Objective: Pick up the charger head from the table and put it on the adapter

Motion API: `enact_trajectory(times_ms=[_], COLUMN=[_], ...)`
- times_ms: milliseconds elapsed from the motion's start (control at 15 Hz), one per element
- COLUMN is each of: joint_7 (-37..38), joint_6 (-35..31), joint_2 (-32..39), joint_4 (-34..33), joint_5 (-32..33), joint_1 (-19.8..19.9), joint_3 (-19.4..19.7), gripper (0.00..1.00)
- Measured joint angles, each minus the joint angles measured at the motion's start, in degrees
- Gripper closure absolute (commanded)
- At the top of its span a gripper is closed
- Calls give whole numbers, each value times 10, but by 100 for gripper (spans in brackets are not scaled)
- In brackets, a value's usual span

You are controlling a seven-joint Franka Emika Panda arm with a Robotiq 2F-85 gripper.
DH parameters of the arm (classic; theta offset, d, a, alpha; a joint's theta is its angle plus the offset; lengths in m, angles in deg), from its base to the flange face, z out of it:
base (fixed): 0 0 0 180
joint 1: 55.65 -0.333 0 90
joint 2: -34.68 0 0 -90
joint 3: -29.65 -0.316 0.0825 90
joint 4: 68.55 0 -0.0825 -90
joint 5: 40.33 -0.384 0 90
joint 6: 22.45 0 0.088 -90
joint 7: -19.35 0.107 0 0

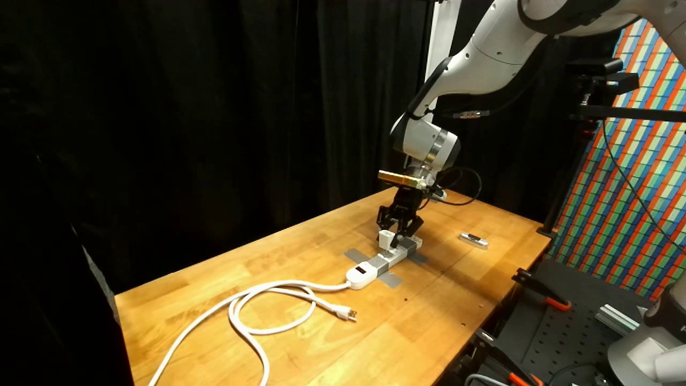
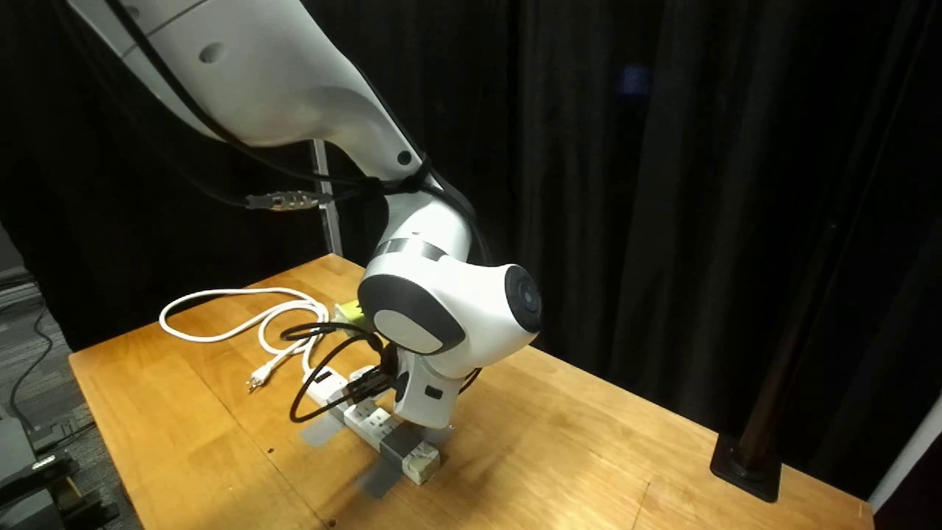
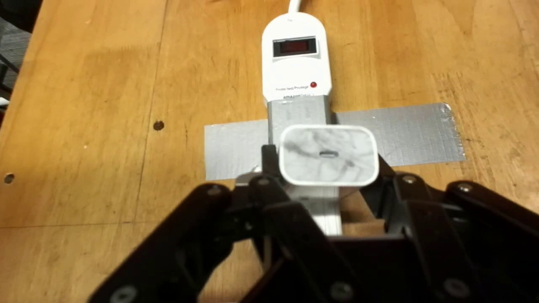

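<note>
Okay, the hidden stuff first. In the wrist view the charger head [image 3: 328, 156] blocks a chunk of the adapter [image 3: 297, 63], and the pincer [image 3: 327, 162] covers most of the rest. The charger's underside is out of sight, so I can't tell if it's touching a socket or just above one. In an exterior view the arm [image 2: 456, 316] and a loop of black cable [image 2: 309, 377] cover most of the pincer, and I can't pick the charger head out there. The white cord [image 1: 281, 283] gets cut off at the bottom edge of an exterior view.

Pincer's clamped on the charger head, a finger on either side, right over the adapter. Its marbled face with the little slot points up. That face is wider than it is deep, long side (and slot) running crosswise to the adapter. Adapter lies lengthwise on the desk [image 1: 429, 321], switch end toward the cord, grey tape [image 3: 400, 132] across it.
</note>
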Motion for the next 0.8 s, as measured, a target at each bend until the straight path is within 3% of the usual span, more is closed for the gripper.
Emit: enact_trajectory(times_ms=[333, 800], joint_7=[-79, -90], joint_6=[-47, -35], joint_2=[-3, -10], joint_4=[25, 28], joint_5=[-68, -69], joint_1=[-1, -4], joint_3=[0, 17], gripper=[77, 77])
